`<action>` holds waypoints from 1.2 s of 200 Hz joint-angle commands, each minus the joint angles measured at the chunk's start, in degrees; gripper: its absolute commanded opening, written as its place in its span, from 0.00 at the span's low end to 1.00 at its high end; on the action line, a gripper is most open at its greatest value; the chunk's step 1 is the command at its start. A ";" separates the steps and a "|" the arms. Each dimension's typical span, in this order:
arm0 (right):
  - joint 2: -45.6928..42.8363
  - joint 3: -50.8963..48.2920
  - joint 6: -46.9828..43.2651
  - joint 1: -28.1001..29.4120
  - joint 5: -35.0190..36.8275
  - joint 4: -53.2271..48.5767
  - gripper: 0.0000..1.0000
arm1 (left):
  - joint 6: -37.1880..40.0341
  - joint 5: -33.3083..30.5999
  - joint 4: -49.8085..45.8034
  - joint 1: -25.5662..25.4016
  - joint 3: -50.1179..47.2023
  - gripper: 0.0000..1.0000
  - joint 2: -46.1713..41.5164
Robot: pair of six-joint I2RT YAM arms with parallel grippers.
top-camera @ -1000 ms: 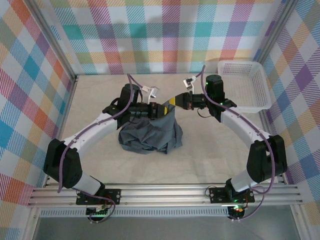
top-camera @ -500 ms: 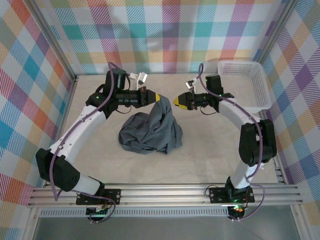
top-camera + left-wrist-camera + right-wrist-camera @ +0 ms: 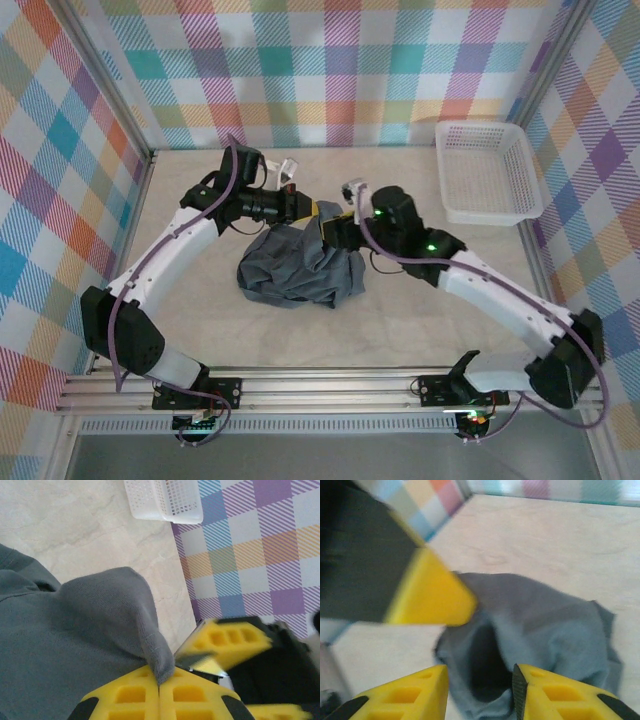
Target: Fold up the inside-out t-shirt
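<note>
Beige table (image 3: 420, 320), checked walls (image 3: 340, 60), white mesh basket (image 3: 480, 125) far right. Left gripper (image 3: 160, 686) pinches the t-shirt (image 3: 300, 270); right gripper (image 3: 480, 682) stands part-open.

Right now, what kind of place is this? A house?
Probably a robot testing booth, not a house: a left arm and a right arm are bolted to a metal rail, and checkered walls box in a table with a t-shirt and a basket.

Bright, even light; the right wrist view blurs the t-shirt (image 3: 545, 625).
</note>
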 commanded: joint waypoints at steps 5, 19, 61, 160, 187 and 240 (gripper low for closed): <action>6.46 3.04 -7.94 0.31 11.89 0.51 0.44 | 0.46 0.18 -1.14 0.37 2.12 0.00 -0.73; 8.71 3.99 -11.08 0.31 8.44 1.24 0.49 | 0.71 -0.16 -1.39 0.39 2.05 0.00 -1.15; 7.51 5.12 -10.35 0.22 -1.89 0.94 0.00 | 5.25 -5.88 -6.79 1.84 2.99 0.00 -1.02; 4.63 -2.40 15.78 -14.09 -50.27 21.98 0.00 | 18.48 -8.46 -3.13 6.70 -5.75 0.46 -6.66; 7.24 -0.52 16.70 -14.19 -52.94 21.82 0.00 | 20.67 -13.44 -2.57 5.71 -12.69 0.55 -13.04; 8.15 0.09 17.94 -14.13 -59.88 24.03 0.00 | 19.20 -16.48 1.08 3.50 -10.98 0.77 -5.29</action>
